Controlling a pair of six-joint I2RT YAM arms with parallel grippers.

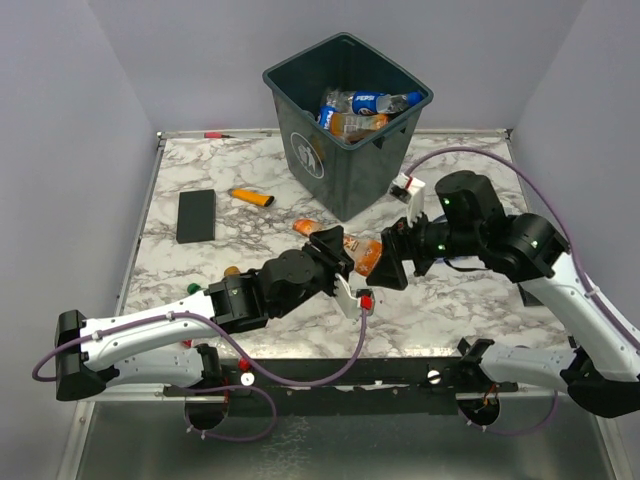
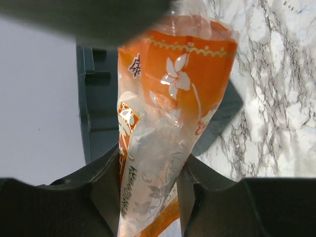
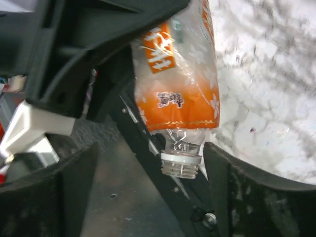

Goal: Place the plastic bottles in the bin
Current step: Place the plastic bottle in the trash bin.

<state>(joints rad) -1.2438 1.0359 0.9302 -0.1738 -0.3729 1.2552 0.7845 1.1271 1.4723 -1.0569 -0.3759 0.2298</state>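
Left fingers [image 2: 106, 197] clamp a crumpled orange-labelled bottle [image 2: 173, 98]; right fingers [image 3: 64, 192] stand apart flanking its neck.

The left gripper [image 2: 148, 190] pinches an orange-labelled bottle [image 2: 173, 98] before the bin [image 2: 98, 108].

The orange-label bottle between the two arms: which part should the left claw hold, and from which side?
Grip the orange-label bottle across its crumpled labelled middle, coming from the near side. Its uncapped neck points into the open right claw, so that end is crowded.
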